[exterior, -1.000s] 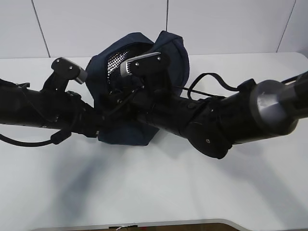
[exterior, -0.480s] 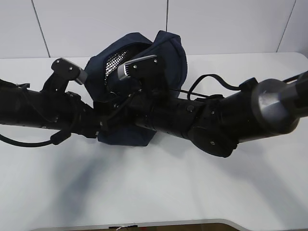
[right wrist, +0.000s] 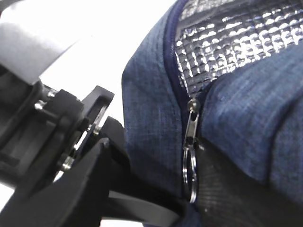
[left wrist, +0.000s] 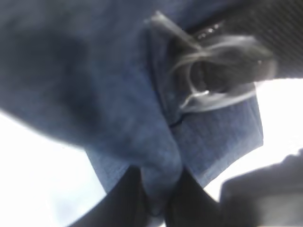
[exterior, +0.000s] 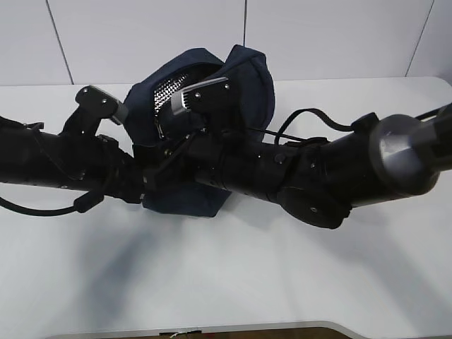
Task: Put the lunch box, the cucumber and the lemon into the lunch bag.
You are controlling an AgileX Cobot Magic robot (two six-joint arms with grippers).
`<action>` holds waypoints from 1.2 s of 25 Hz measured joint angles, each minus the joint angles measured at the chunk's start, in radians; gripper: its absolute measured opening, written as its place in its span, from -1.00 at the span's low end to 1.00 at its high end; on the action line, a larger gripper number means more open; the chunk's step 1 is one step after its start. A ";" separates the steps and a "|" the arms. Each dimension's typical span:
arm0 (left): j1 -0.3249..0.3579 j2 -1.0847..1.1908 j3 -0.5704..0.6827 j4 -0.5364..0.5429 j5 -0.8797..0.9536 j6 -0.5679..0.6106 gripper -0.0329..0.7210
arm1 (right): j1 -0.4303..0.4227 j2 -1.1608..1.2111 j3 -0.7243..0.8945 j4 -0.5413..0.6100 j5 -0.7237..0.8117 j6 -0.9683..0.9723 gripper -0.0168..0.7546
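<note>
Right gripper [exterior: 164, 126] sits low at the lunch bag [exterior: 251, 78] mouth in the exterior view, fingers hidden behind wrist and cables so spread not readable here; over the last second its wrist slid left and a bit down toward the opening, bag nudged slightly. Left gripper [exterior: 138, 185] buried at the bag's near-left edge, unchanged. Counts: one bag, two arms, one table [exterior: 226, 282]; lunch box, cucumber, lemon: none visible, possibly inside but cannot tell

Left wrist view: blurry, left gripper [left wrist: 158, 196] pinched together on a fold of the bag's navy fabric [left wrist: 94, 85], steadying it. One handle loop [left wrist: 222, 71] seen, dark and smeared

Right wrist view: right gripper's own fingers not clearly in frame, so whether they stand apart or closed on something I cannot tell. Zip slider [right wrist: 191, 125] with one metal ring pull [right wrist: 190, 175] hangs just below the foil lining [right wrist: 236, 42]; zip partly open. Likely the packing is done and the drift toward the pull means lining up for the zip, not yet gripped
</note>
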State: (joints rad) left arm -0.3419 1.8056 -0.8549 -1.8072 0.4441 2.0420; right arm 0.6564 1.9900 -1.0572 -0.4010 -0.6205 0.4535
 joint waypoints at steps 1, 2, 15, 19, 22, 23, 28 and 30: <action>0.000 0.000 0.000 0.002 0.000 0.000 -0.87 | 0.000 0.000 -0.002 -0.005 0.000 0.002 0.15; 0.000 0.000 0.000 0.002 0.000 0.000 -0.87 | 0.000 0.000 -0.004 -0.007 0.003 0.002 0.15; 0.000 0.002 0.000 0.002 0.000 0.002 -0.87 | -0.006 0.000 -0.008 -0.023 0.051 0.006 0.14; 0.000 0.002 0.000 0.002 0.000 0.002 -0.87 | -0.006 0.000 -0.008 -0.021 0.060 0.006 0.07; 0.000 0.002 0.000 0.002 0.000 0.002 -0.87 | -0.006 0.000 -0.008 -0.021 0.069 0.006 -0.07; 0.000 0.002 0.000 0.002 0.000 0.002 -0.87 | -0.010 0.000 -0.008 -0.021 0.072 0.006 -0.13; 0.000 0.002 0.000 0.002 0.000 0.002 -0.87 | -0.022 0.000 -0.008 -0.025 0.080 0.004 -0.31; 0.000 0.002 0.000 0.002 0.000 0.002 -0.87 | -0.023 0.000 -0.008 -0.025 0.081 0.004 -0.32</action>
State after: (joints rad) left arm -0.3419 1.8075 -0.8549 -1.8053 0.4441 2.0441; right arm 0.6329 1.9900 -1.0649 -0.4263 -0.5397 0.4577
